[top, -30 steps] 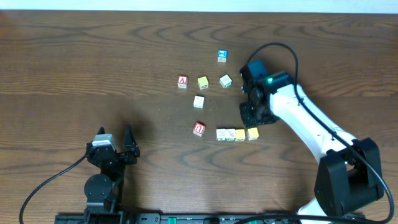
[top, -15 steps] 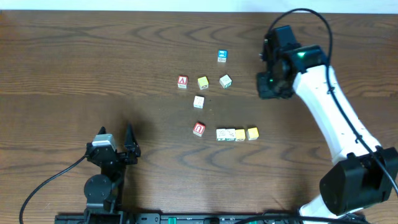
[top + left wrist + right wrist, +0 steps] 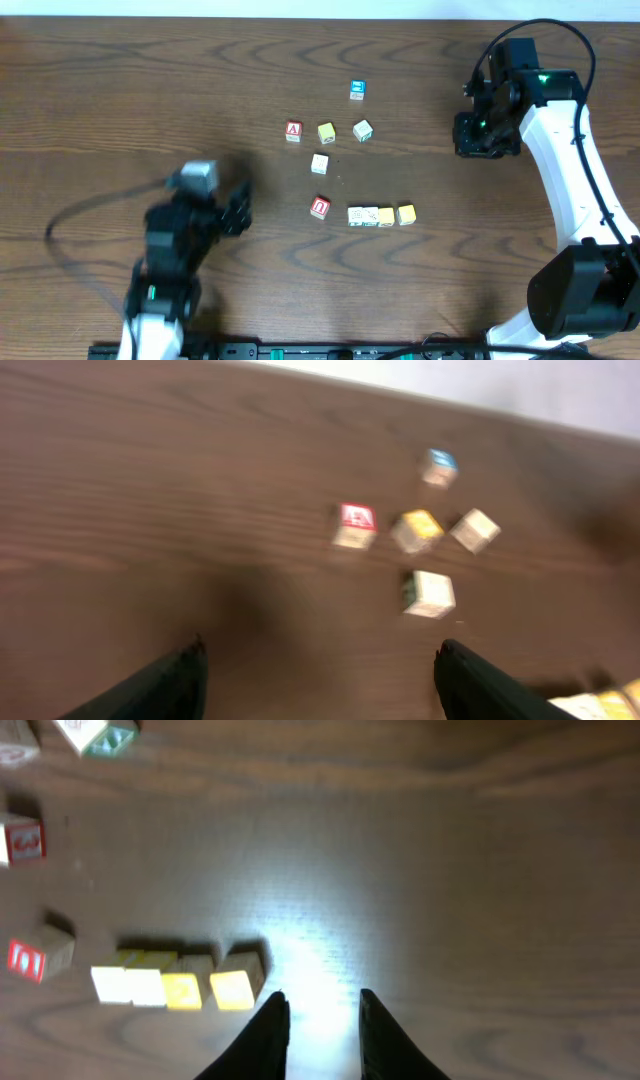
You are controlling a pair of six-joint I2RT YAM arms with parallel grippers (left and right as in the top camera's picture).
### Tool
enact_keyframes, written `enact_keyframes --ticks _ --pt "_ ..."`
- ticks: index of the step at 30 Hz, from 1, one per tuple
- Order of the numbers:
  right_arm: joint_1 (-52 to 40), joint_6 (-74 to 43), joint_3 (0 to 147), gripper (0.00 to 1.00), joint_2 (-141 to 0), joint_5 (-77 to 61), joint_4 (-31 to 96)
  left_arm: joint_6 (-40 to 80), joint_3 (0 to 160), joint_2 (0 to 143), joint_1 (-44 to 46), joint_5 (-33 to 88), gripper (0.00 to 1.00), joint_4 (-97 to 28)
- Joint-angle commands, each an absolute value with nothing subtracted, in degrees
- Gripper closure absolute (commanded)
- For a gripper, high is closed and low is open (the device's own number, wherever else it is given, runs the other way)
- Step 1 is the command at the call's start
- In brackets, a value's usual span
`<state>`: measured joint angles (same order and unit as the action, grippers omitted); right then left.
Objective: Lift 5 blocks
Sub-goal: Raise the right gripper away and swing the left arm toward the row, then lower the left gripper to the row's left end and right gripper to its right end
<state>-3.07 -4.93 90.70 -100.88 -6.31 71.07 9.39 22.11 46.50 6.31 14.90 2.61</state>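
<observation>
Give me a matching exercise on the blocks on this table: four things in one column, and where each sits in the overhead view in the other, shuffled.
Things:
1. blue block
2. red block marked A
3. red block marked U
4. row of four blocks

Places:
a. farthest left of all
b. farthest back of all
c. along the front, ending on the right in a yellow block
d. just left of the row, with a gap between

Pairs: 1-b, 2-a, 3-d, 4-c

White-shelled right arm [image 3: 568, 170] with black joints, small green light near wrist, thin black cable arching above. Blurred black left arm [image 3: 168, 262], grey block on top. Right gripper [image 3: 320, 1012] with dark tapered fingers.
</observation>
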Motion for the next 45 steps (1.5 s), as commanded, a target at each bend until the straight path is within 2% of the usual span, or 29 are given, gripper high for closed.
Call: enact_keyframes --ticks 1,5,9,10,11,12,13,17,23,30,38,45 --pt "-2.70 -2.57 90.94 0.83 -100.97 -8.01 72.99 10.37 33.34 61.80 10.94 16.95 0.27 -1.80" --pt "-2.55 -1.80 88.38 0.90 -100.92 -8.10 72.53 11.55 40.16 74.56 12.84 18.79 0.27 -6.50" --pt "-2.55 -1.63 83.35 0.94 -100.92 -9.93 69.49 11.25 40.62 81.10 12.78 30.02 0.27 -5.04" --pt "-2.55 -1.67 82.13 0.94 -100.92 -11.38 68.38 9.19 40.62 81.80 12.78 32.82 0.37 -4.91" --pt "-2.55 -1.61 81.49 0.95 -100.92 -12.40 67.68 7.84 40.62 82.04 12.78 33.87 0.53 -4.89" --pt "-2.55 -1.63 80.55 0.96 -100.90 -12.56 66.85 7.33 40.62 82.11 12.78 33.85 0.79 -4.80" --pt "-2.55 -1.63 79.90 0.96 -100.88 -12.49 66.46 7.38 40.62 82.08 12.78 33.65 0.91 -4.60" --pt "-2.68 -2.35 77.34 0.99 -100.88 -12.49 65.34 10.50 40.62 82.08 13.13 32.08 0.93 -4.23" --pt "-2.72 -3.66 68.99 0.98 -100.88 -12.51 60.55 13.04 40.51 82.08 20.27 14.02 0.93 -6.50" --pt "-3.73 -3.70 61.28 0.99 -100.88 -12.67 55.07 16.12 40.47 82.30 27.53 2.94 0.93 -8.60" --pt "-7.62 -1.56 58.65 0.99 -100.88 -12.75 51.62 21.82 40.34 86.41 27.68 -0.67 0.93 -8.91" --pt "-11.62 0.54 58.65 0.99 -100.88 -12.71 49.58 22.24 40.34 89.84 27.73 -0.45 0.93 -8.49"
